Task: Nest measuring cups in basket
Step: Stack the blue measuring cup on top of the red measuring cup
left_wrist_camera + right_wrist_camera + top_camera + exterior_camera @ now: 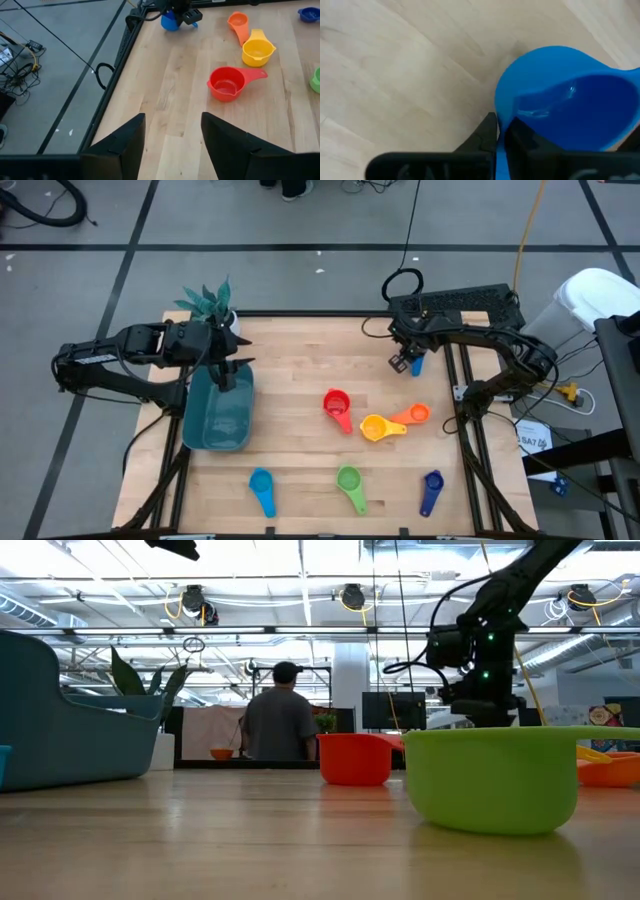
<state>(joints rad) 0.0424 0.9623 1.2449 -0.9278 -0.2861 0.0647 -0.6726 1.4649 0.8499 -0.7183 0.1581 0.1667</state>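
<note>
The right gripper point(404, 363) is at the table's far right edge, its jaws clamped on the rim of a blue measuring cup point(560, 95) (bowl resting on the wood). The left gripper point(229, 372) hovers over the teal basket point(215, 420), jaws apart and empty. Red point(337, 403), yellow point(375, 428), orange point(417, 414), green point(349, 479), light blue point(261, 481) and dark blue point(432, 481) cups lie loose on the table.

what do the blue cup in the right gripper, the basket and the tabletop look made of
Blue cup: likely plastic, smooth and glossy, with a light glint inside the bowl. Basket: probably moulded plastic, dark teal with rounded walls. Tabletop: wood, pale planks with visible grain and seams.
</note>
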